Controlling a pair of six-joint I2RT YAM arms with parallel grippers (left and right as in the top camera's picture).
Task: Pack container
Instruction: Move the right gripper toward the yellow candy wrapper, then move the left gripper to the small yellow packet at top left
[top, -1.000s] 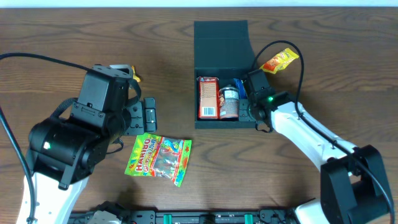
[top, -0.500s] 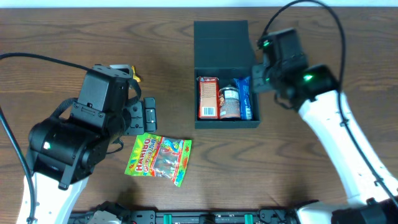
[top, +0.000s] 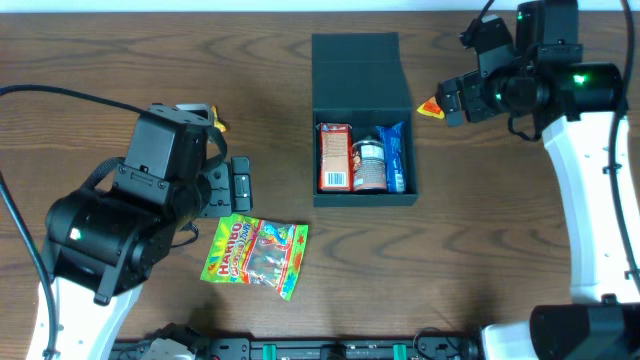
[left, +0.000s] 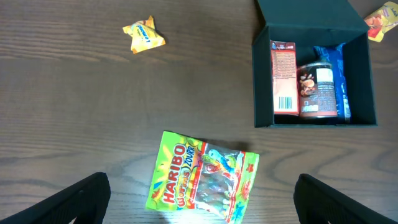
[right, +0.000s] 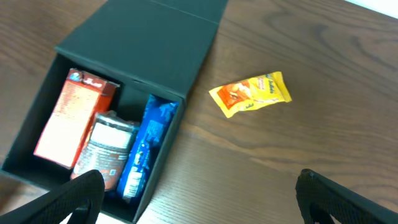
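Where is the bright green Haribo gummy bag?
In the overhead view, the bright green plastic Haribo gummy bag lies on the wooden table, front-left of the dark teal cardboard box, outside it.

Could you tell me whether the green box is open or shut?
Open: the lid lies folded back behind the container, exposing red carton, can and blue packet.

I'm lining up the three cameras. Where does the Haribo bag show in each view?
Overhead: Haribo bag lower left of centre, below-left of the container.
Left wrist: bottom centre, below-left of the container.
Right wrist: not in it.
Shared landmark: the open container, seen in all three views.
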